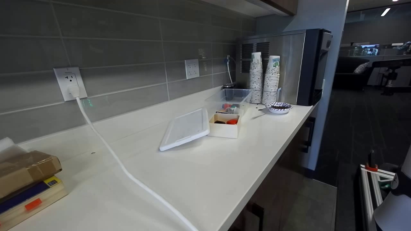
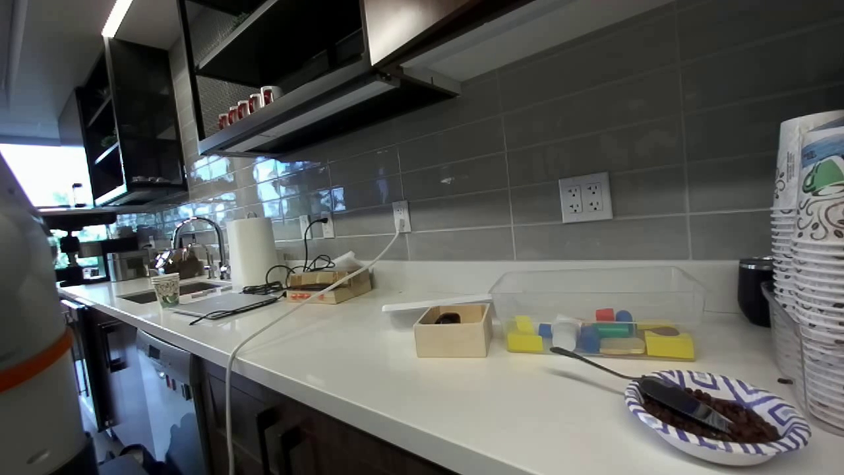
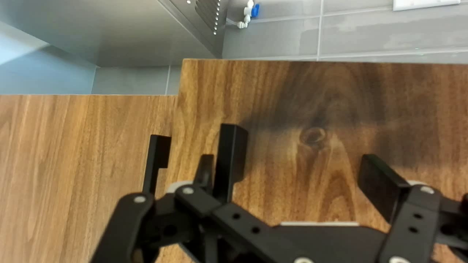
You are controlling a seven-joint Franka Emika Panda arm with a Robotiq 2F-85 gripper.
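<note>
Wrist view: near the widely spread tool (image 3: pixel 291 157), a black handle (image 3: pixel 233 155) points upward, long axis nearly vertical.

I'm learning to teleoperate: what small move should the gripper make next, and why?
Probably shift the gripper sideways to centre the nearer black handle between its fingers. In the wrist view they stand open on either side of it, but the handle appears much nearer one finger than the other.
</note>
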